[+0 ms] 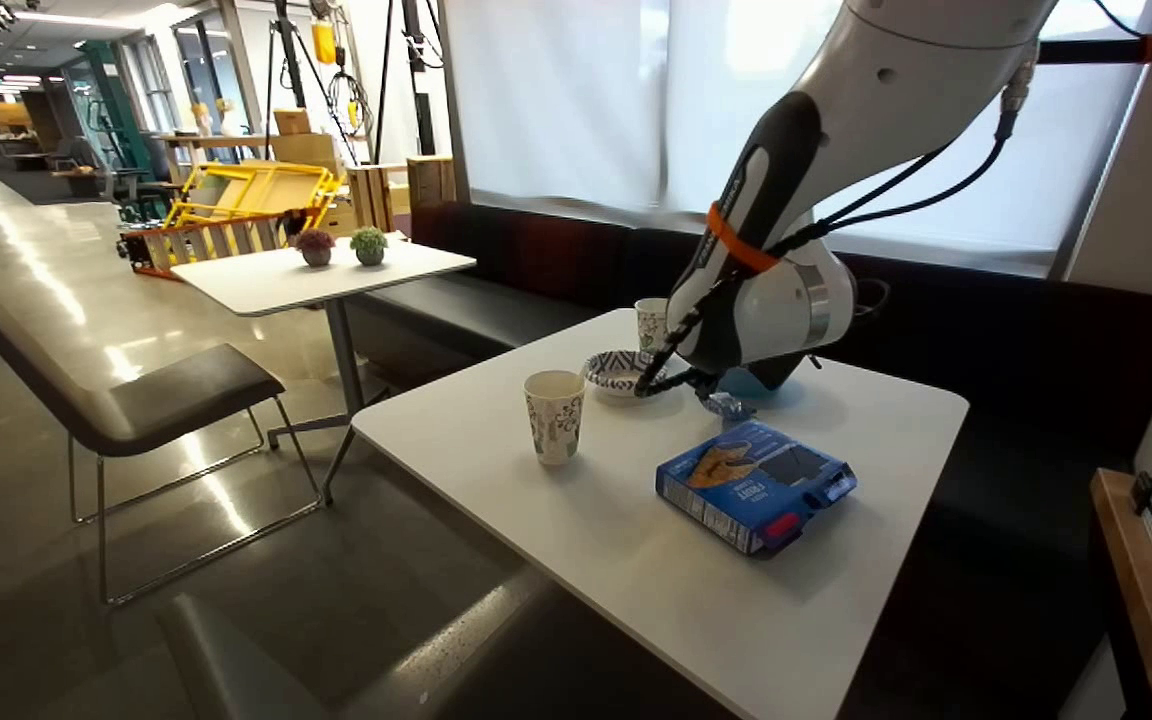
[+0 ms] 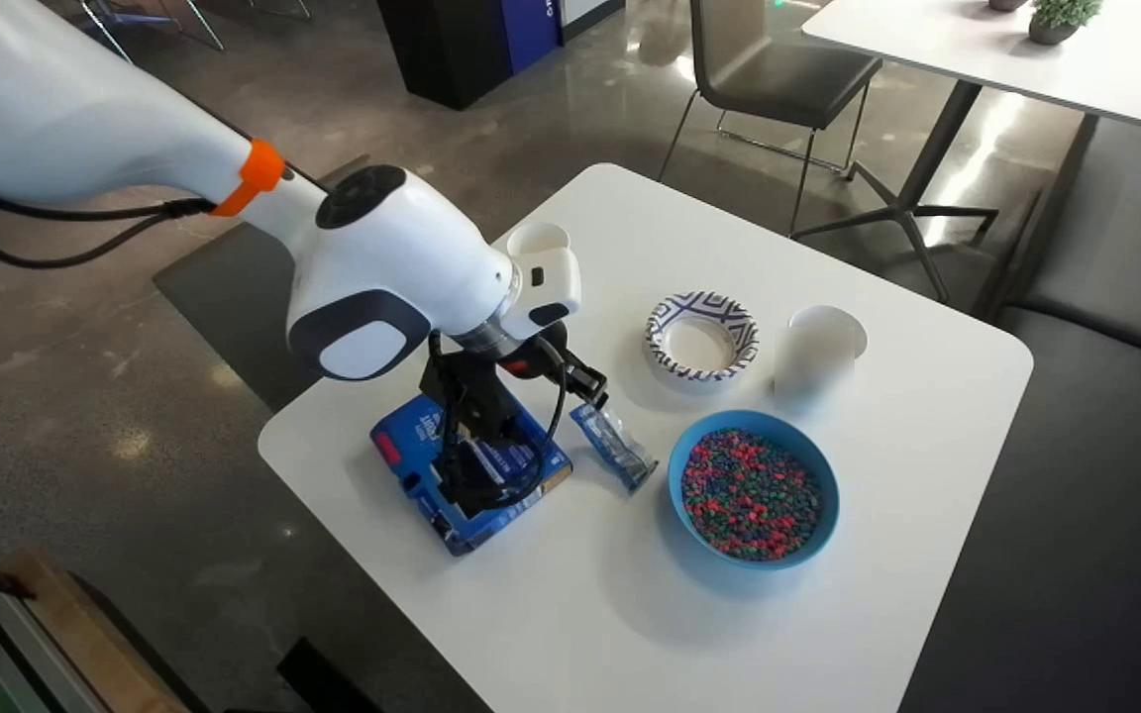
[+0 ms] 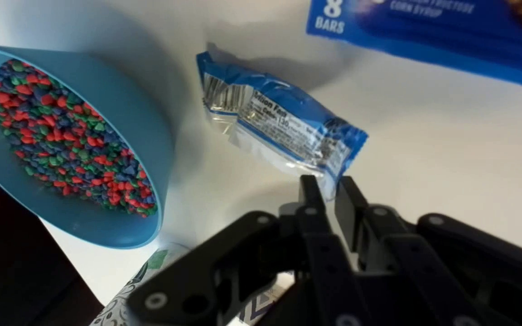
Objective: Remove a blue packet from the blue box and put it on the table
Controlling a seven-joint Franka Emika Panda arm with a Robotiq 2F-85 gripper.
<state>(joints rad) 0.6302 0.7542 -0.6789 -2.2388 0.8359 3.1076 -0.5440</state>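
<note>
Now, the blue packet (image 3: 279,123) is clamped by 1 end in the end effector (image 3: 328,183), long axis tilted down towards the bench (image 2: 551,604).

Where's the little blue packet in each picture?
In an exterior view: blue packet right of centre, just above the blue box.
In an exterior view: blue packet a bit below the middle, between blue box and blue bowl.
Wrist view: blue packet just above centre, one end pinched by the hand.
Shared landmark: the blue box, top right in the wrist view.
</note>
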